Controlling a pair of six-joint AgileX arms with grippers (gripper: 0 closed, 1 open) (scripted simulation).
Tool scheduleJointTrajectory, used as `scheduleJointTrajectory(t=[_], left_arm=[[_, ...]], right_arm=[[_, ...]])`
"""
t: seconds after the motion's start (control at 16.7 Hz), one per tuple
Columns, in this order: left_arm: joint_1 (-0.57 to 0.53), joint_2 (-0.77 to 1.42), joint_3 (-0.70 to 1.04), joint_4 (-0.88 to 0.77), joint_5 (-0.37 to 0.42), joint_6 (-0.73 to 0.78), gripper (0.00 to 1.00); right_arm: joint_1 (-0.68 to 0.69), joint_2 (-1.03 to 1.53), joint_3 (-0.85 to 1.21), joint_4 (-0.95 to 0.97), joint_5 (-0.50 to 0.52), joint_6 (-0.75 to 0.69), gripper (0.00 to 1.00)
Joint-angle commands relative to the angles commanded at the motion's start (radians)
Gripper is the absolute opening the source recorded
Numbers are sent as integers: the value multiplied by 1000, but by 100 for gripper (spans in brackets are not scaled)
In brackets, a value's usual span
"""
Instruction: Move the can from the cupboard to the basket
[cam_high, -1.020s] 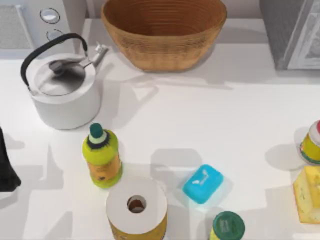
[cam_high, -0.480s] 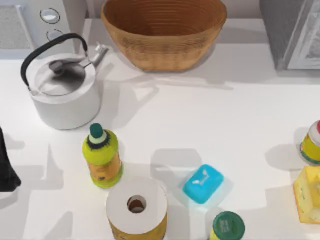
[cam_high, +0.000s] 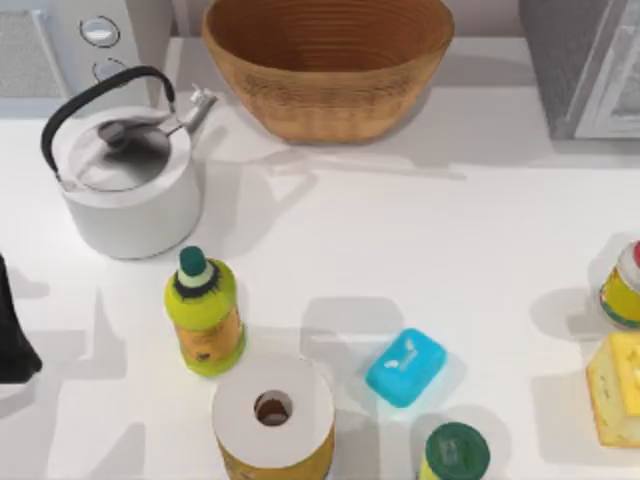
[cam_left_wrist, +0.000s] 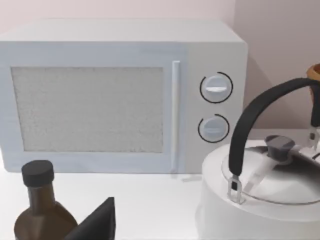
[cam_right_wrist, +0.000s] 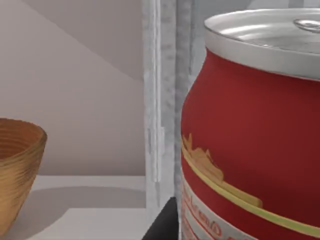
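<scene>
Red metal: the can (cam_right_wrist: 250, 135), upright, silver round top, a gold band and pale lettering on its side. In the right wrist view it stands close before the camera, just beside the pale upright frame of the cupboard (cam_right_wrist: 162, 100). Whether it sits within the cupboard's compartment cannot be told. It is well apart from the basket (cam_right_wrist: 17, 170).

Wicker, tan-brown: the basket (cam_high: 330, 95), oval, ribbed sides, at the far middle of the table (cam_high: 480, 240), nothing in it.

Grey speckled: the cupboard (cam_high: 560, 60), far right corner of the table.

Right gripper (cam_right_wrist: 162, 222): a dark edge shows at the foot of the can; released or clenched cannot be told.

Left gripper (cam_left_wrist: 97, 222): a dark wedge near a brown bottle (cam_left_wrist: 42, 210) with a black cap; state cannot be told. The left arm (cam_high: 15, 330) is parked at the table's left edge.

Other stock on the table:
- white kettle (cam_high: 130, 180), black handle, left side, in front of the white microwave (cam_high: 70, 45) with two round knobs;
- yellow-green bottle (cam_high: 205, 315), green cap, near the kettle;
- paper roll (cam_high: 272, 412), upright, just beside that bottle at the near edge;
- blue box (cam_high: 405, 367), tilted, near middle;
- green-lidded jar (cam_high: 457, 452), near edge;
- yellow-labelled tin (cam_high: 622, 285), right edge;
- yellow block (cam_high: 618, 385), right edge, near the tin.
</scene>
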Motion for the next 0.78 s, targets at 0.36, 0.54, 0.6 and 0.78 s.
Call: scheduleJointTrajectory(t=[0.36,0.54,0.6,0.78], left_arm=[[0,0,0,0,0,0,100],[0,0,0,0,0,0,100],[0,0,0,0,0,0,100],[0,0,0,0,0,0,100]], right_arm=[[166,621,503,107,177,7,0],[255,986,779,166,273,11,0],[285,1106,869,185,304,12,0],[369,1442,1122,241,393,16,0]])
